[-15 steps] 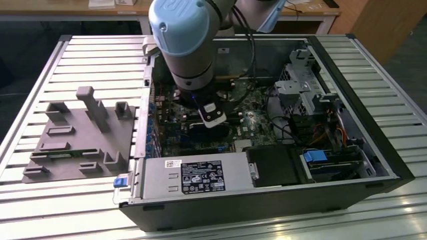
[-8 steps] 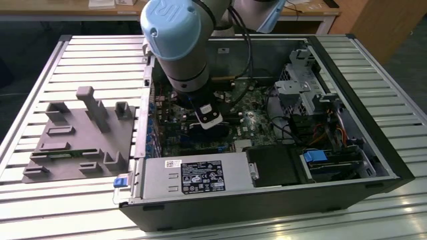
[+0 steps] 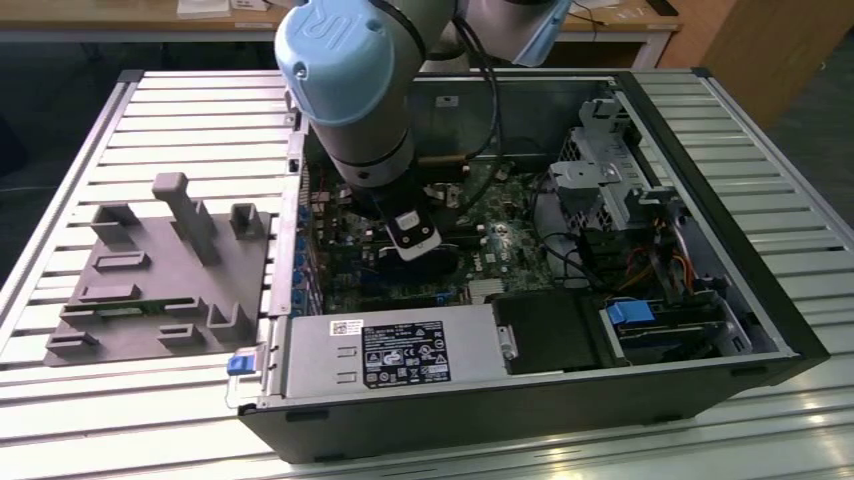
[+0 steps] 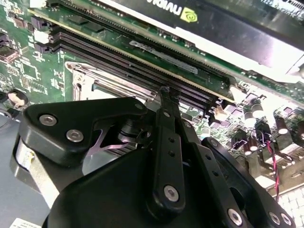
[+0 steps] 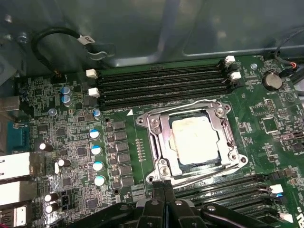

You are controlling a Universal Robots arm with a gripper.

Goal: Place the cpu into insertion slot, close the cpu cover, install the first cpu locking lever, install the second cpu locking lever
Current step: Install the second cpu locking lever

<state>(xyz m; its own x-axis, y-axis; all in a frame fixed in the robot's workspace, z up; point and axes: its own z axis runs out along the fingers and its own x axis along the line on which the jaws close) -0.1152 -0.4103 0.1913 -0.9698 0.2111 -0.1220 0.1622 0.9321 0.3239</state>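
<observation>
Already the dull silver-grey square cpu [image 5: 196,140] is seated under the thin silver cpu cover [image 5: 156,137]; the black pincer [image 5: 164,184], fingers pressed together and empty, is best kept low beside the frame's edge.

Silver-grey cpu [image 5: 195,139] w/ pale smudges, framed by silver cpu cover [image 5: 158,137]; green board [image 5: 71,128], black gripper [image 5: 162,186].

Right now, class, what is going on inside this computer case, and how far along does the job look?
A robot arm reaches down into an open computer case, its end effector hovering low over the green motherboard, right at the edge of the insertion slot. The cpu already sits in the slot, and the silver cpu cover lies closed around it. The end effector holds nothing visible; its tip is at the socket's edge nearest it, where a thin locking lever runs.
</observation>
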